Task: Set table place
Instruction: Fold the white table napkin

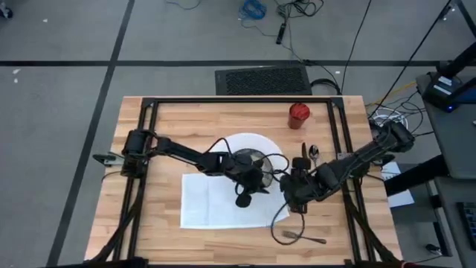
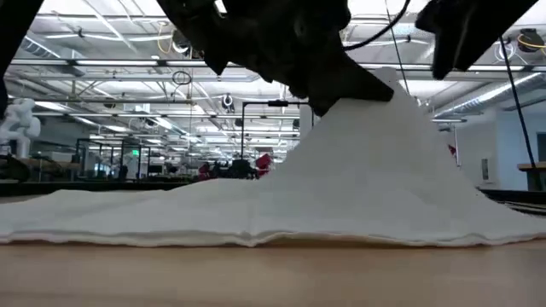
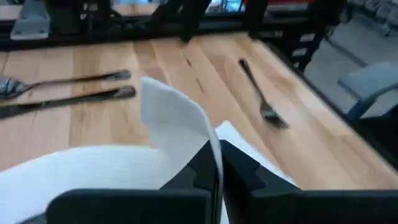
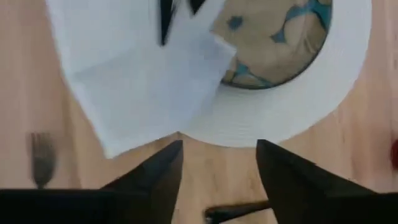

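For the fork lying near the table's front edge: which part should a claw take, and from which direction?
Probably the fork by the middle of its slim handle, coming straight down with the fingers across it. It lies flat on bare table, apart from the napkin, so both sides are free. The right claw, open, is the nearer one.

floor: grey tiles (image 1: 67, 97) | black mat (image 1: 263, 80) | cables (image 1: 254, 10); ceiling: strip lights (image 2: 102, 51)
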Robot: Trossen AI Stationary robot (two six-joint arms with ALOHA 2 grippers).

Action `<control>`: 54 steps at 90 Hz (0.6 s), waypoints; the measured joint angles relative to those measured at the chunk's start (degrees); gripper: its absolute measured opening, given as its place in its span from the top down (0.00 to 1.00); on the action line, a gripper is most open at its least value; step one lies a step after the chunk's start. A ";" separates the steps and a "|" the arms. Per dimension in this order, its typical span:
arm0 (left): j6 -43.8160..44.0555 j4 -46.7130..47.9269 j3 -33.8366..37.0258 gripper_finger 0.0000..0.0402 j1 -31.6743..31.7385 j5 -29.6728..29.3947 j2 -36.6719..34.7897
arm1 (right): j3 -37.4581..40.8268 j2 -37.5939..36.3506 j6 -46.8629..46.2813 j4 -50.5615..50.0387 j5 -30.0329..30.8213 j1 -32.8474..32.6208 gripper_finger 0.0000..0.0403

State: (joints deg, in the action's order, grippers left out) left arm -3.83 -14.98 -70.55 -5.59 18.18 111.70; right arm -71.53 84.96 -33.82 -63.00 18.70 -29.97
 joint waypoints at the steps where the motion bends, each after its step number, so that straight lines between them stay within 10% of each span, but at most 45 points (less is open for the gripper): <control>1: -0.13 -0.36 -0.04 1.00 -0.09 -0.13 -0.07 | 0.00 -0.01 -0.29 0.07 0.34 -0.30 0.49; 54: -1.45 4.07 -0.13 1.00 -2.07 -1.23 -2.32 | 19.00 -7.29 -3.24 25.86 6.19 -4.82 0.48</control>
State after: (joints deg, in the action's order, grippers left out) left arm -5.28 -10.91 -70.67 -7.66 16.95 109.38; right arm -52.53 77.66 -37.06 -37.14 24.89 -34.79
